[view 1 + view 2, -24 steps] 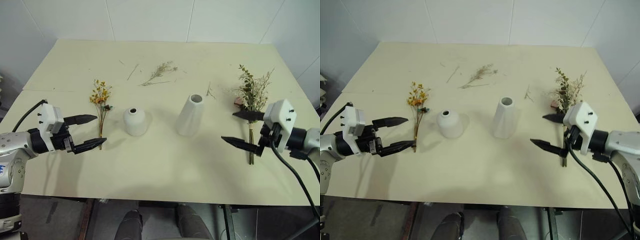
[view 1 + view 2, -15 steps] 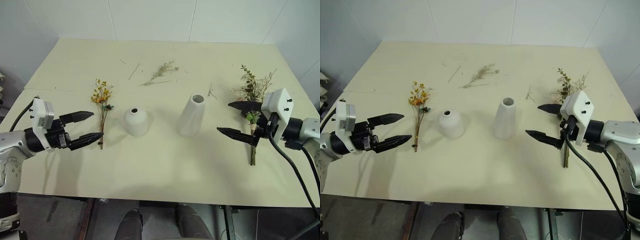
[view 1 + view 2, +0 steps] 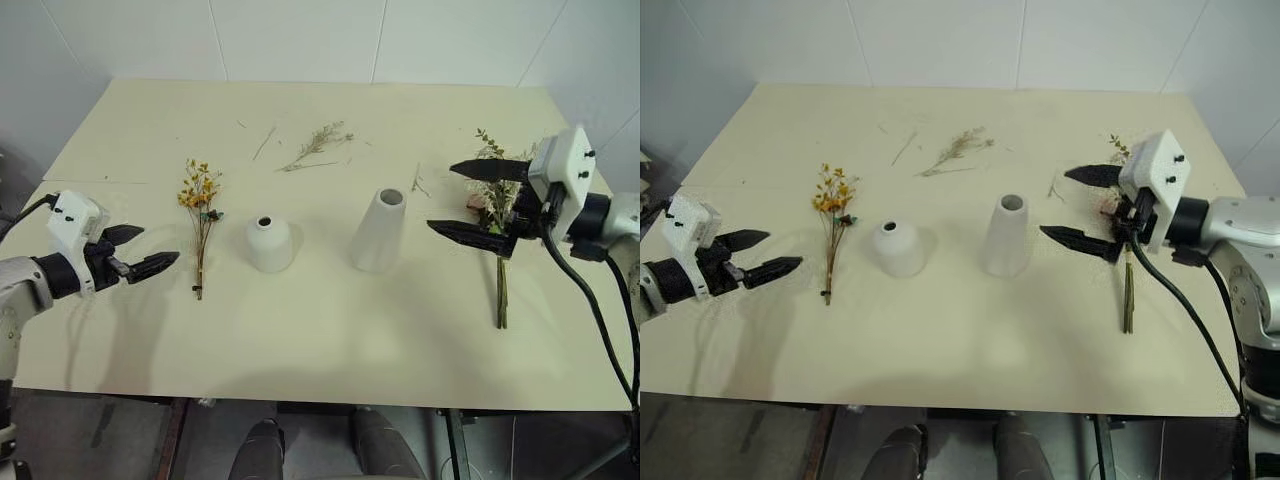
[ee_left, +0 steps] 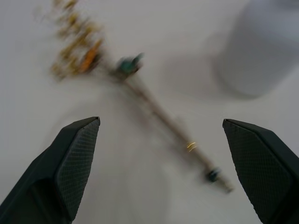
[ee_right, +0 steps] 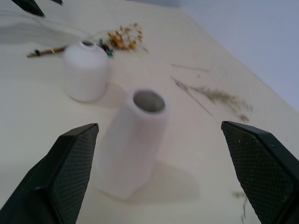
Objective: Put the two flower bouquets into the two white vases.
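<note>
Your left gripper (image 3: pixel 150 252) gapes empty beside yellow bunch (image 3: pixel 201 212); right gripper (image 3: pixel 462 200) wide open, empty, above green bunch (image 3: pixel 500 240).

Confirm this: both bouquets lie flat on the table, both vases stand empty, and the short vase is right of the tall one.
One thing is wrong: the short vase stands left of the tall vase, as the left eye view shows. The rest holds: the yellow bouquet and the green bouquet lie flat on the table, and both vases stand empty.
</note>
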Available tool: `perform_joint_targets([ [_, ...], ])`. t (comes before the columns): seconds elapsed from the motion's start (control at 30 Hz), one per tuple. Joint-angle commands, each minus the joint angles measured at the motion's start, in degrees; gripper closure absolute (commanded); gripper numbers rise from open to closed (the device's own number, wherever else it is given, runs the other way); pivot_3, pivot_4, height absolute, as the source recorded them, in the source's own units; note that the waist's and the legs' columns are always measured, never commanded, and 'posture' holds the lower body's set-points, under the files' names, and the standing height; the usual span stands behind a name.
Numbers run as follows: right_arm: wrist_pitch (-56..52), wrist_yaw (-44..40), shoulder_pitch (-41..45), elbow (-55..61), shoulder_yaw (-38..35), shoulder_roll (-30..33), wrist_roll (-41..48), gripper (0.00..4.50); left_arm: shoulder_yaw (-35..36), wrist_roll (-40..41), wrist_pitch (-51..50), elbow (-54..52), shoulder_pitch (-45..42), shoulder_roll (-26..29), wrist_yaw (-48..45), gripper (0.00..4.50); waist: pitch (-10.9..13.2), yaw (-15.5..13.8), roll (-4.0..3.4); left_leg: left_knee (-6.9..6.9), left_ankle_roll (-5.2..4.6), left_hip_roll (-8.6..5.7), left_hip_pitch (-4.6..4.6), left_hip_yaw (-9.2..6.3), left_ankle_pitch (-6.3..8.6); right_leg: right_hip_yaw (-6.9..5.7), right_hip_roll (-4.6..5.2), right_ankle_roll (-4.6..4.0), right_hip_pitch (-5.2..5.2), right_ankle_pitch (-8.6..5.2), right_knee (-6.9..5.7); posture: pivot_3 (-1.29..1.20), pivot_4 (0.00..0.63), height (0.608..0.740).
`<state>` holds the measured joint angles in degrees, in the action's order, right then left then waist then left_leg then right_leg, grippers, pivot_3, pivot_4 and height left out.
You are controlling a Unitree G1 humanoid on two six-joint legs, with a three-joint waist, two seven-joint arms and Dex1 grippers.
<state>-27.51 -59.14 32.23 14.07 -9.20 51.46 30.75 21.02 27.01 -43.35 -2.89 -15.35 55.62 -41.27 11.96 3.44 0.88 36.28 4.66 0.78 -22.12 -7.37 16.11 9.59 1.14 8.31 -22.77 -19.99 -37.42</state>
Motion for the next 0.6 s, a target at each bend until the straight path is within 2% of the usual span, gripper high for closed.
perform_joint_targets([
  [0.03,0.0,-0.1,2.9,2.4,-0.1,-1.3,2.3,0.04,-3.0,-1.9,-8.8,-1.9,-4.2,1.6,5.4,0.0,0.0,-0.2,0.0,0.02,0.0,-0.02,-0.04,-0.01,0.0,-0.01,0.01,0.0,0.0,0.0,0.0,0.0,0.15,0.74],
  [0.1,-0.6,0.8,3.7,3.4,0.6,-2.2,2.6,0.04,-5.2,-2.7,-12.7,-1.6,-6.8,1.8,6.9,0.0,0.0,-0.4,0.0,0.0,0.0,-0.07,-0.07,-0.02,0.0,-0.05,0.08,0.02,0.0,-0.01,0.03,0.0,0.15,0.74],
  [0.4,0.0,1.8,2.6,4.8,1.7,-4.7,2.9,0.04,-14.3,-2.2,-33.3,-4.9,-20.9,-4.1,13.7,0.0,0.0,-0.3,0.04,-0.02,0.02,-0.13,-0.16,-0.03,-0.01,-0.23,0.17,0.02,-0.11,-0.01,0.0,0.0,0.15,0.74],
  [0.5,0.0,2.5,2.1,5.5,1.8,-5.5,3.0,0.04,-14.9,-3.1,-40.6,-3.4,-25.9,-6.2,16.4,0.0,0.0,-0.2,0.05,0.02,0.03,-0.12,-0.17,-0.03,-0.02,-0.23,0.12,0.02,-0.16,-0.01,-0.1,0.0,0.15,0.74],
  [0.6,0.0,3.2,1.8,5.9,1.9,-6.3,2.9,0.04,-14.0,-3.7,-43.8,-2.5,-28.1,-8.0,18.1,0.0,0.0,0.0,0.05,0.03,0.04,-0.11,-0.16,-0.03,-0.02,-0.21,0.09,0.02,-0.19,-0.01,-0.16,0.0,0.15,0.74],
])
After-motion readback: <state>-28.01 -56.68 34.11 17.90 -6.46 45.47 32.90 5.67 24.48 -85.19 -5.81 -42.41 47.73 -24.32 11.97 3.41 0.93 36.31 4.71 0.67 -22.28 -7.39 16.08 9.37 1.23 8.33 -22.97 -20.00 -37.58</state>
